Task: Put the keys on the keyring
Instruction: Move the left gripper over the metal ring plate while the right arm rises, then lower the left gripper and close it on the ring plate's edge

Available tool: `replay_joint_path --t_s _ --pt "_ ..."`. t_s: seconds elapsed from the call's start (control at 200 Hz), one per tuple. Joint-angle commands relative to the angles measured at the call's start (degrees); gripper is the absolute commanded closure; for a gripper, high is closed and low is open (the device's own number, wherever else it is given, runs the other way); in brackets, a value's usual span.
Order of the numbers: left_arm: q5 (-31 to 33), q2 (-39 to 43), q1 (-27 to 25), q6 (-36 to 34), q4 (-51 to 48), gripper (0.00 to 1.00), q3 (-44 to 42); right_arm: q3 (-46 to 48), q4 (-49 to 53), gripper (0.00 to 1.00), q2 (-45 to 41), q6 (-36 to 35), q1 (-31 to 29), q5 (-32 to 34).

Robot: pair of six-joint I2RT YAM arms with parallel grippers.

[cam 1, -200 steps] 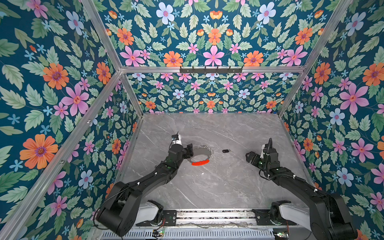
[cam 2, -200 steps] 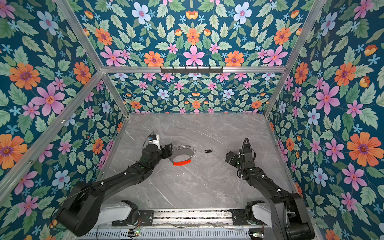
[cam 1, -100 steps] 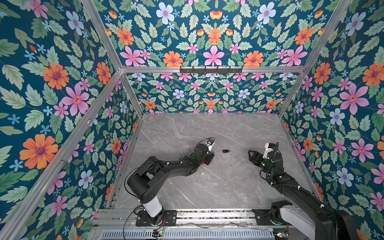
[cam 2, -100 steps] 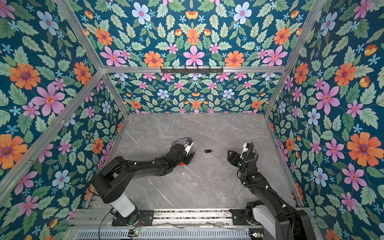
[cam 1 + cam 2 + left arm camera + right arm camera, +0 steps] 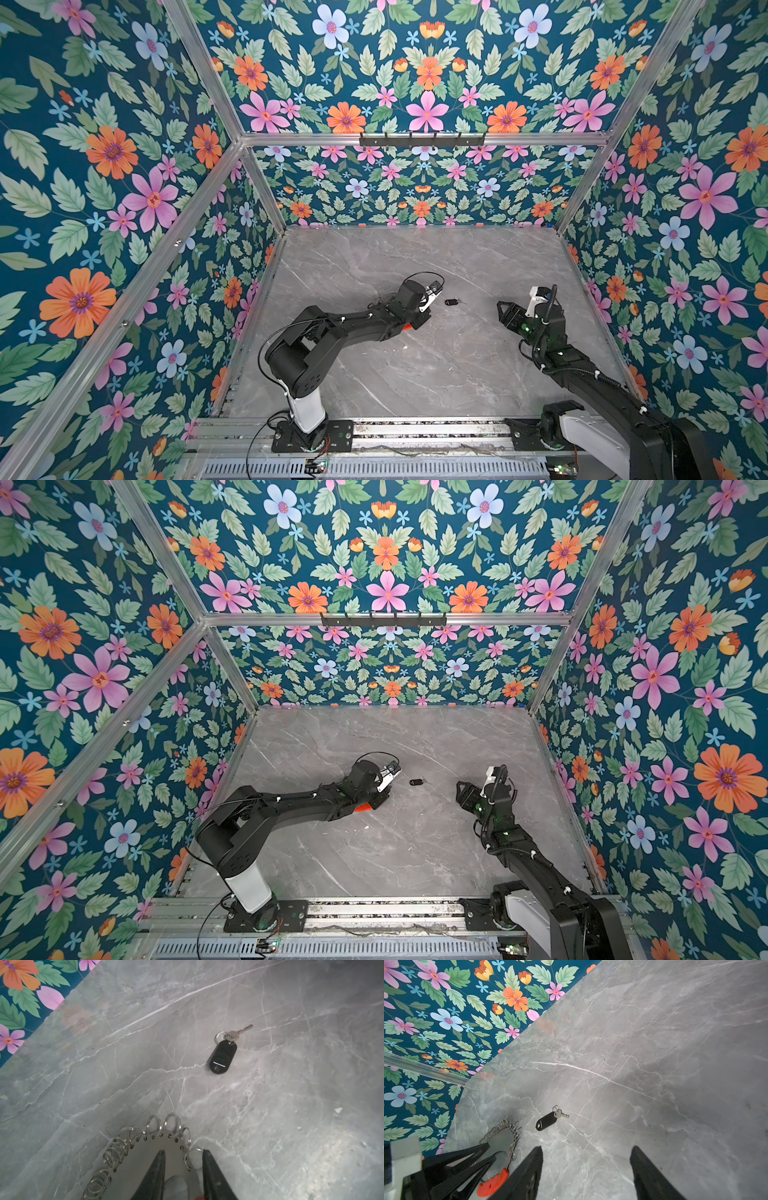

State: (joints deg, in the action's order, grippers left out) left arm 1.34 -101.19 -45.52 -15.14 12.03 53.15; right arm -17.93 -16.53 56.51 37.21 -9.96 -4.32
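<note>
- The counter (image 5: 419,374) is grey marble, walled in by flowered panels (image 5: 124,208). Both my arms reach in from 6 o'clock.
- My right hand (image 5: 586,1167) hovers over bare counter, its fingers spread wide with nothing between them. In both top views it sits at 3 o'clock from the keys, well apart, with its tips pointing toward 9 o'clock.
- My left hand (image 5: 184,1152) is partly open and low over the keyring. One finger (image 5: 158,1169) lies across the metal plate and the other sits just outside its edge, with the rim and one small ring in the gap. Plate shows between the fingers, so I have not clamped it.
- The keyring (image 5: 143,1155) lies flat on the counter, mostly hidden under my left wrist in the top views. It is a flat metal loop edged with many small silver rings, with a red piece (image 5: 492,1183) on its rim beside my left hand's fingers.
- The keys (image 5: 222,1057) lie flat on the counter at 3 o'clock from the keyring, near it but not touching, between my two hands. They are a black fob with a pale stripe, a split ring and one small silver key.
</note>
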Motion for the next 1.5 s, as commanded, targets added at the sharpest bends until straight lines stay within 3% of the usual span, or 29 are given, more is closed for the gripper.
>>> replay_joint_path --t_s 0.0,0.32,0.661,0.761,1.161,1.497 --pt "-1.3 -1.0 0.0 -0.3 -1.8 0.67 0.9 -0.2 -1.2 0.32 -0.2 0.9 0.0 0.3" --pt "-1.3 -3.9 0.0 0.6 -3.4 0.76 3.4 0.0 -1.1 0.32 -0.4 1.4 -0.1 0.7" --pt "0.4 -5.7 0.0 0.7 -4.5 0.78 4.8 0.1 -1.0 0.32 -0.9 1.5 0.0 0.9" --pt "1.1 -6.2 0.1 0.7 -4.4 0.84 5.0 0.1 -1.0 0.32 -1.0 1.5 -0.1 0.9" --pt "4.2 -7.0 0.1 1.0 -5.0 0.78 5.3 0.0 -1.0 0.31 -1.0 1.3 -0.1 0.2" --pt "6.1 -7.2 0.1 1.3 -4.7 0.86 5.5 0.0 -0.9 0.31 -1.3 1.3 -0.1 0.1"
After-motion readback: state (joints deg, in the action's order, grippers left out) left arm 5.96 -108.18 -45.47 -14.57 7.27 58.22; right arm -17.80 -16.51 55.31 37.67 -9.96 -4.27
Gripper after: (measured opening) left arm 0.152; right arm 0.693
